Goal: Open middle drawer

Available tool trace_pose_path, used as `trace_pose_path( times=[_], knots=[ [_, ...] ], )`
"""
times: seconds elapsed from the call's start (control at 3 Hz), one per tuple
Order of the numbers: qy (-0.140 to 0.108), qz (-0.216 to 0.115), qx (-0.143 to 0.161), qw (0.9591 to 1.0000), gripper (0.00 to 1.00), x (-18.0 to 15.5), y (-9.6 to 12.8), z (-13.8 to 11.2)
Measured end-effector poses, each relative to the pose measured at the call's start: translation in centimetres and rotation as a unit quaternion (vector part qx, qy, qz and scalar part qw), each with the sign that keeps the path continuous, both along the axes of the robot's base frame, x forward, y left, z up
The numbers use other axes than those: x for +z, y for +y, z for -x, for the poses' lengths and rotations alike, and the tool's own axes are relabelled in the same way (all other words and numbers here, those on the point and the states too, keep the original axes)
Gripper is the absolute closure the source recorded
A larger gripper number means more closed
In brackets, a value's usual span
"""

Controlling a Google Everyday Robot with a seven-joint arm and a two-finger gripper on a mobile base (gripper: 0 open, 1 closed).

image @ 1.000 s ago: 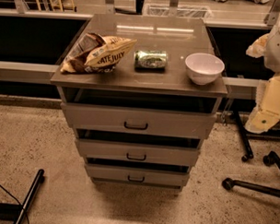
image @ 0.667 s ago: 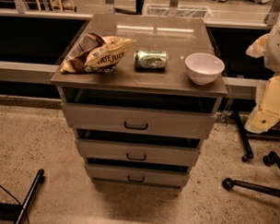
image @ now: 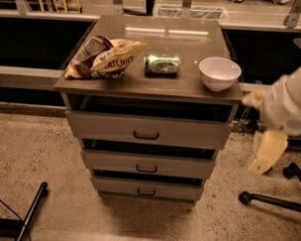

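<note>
subject: grey three-drawer cabinet (image: 158, 36) with flat top, standing on speckled beige floor (image: 35, 153).

the middle drawer (image: 114, 161), a wide, shallow grey front, sits second of three in the cabinet's stack, between the taller grey top drawer (image: 105, 128) and the lowest grey drawer (image: 113, 185). its small black bar handle (image: 147, 169) is centred on the front. a dark gap shows above each of the three fronts.

the gripper (image: 267, 154), a pale yellowish piece hanging below the white arm (image: 290, 102), is off the cabinet's right side, level with the top and middle drawers and apart from both. it is blurred; the claw is open. it touches nothing that can be seen.

on the cabinet's top, from left to right: a crumpled yellow and brown snack bag (image: 103, 56) at the left front corner, a green can (image: 162, 64) lying on its side near the middle, a round white bowl (image: 219, 73) upright at the right front edge.

on the floor right of the cabinet: black chair legs with castors (image: 271, 200). left of the cabinet: a black bar (image: 32, 210).
</note>
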State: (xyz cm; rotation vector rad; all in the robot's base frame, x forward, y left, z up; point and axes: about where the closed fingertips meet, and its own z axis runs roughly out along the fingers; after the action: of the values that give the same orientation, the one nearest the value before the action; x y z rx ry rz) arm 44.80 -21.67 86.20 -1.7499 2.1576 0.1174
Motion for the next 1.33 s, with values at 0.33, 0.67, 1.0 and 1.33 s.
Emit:
trace_pose_path(
  times=[0.33, 0.67, 1.0, 1.33],
  knots=[
    [-0.030, 0.010, 0.059, 0.9977, 0.00, -4.3, 0.4, 0.3],
    [-0.043, 0.016, 0.085, 0.9953, 0.00, -4.3, 0.6, 0.0],
    [-0.015, -0.007, 0.074, 0.9971, 0.00, -9.9, 1.6, -0.1],
    [-0.012, -0.011, 0.082, 0.9965, 0.00, -17.7, 3.2, 0.5]
  ],
)
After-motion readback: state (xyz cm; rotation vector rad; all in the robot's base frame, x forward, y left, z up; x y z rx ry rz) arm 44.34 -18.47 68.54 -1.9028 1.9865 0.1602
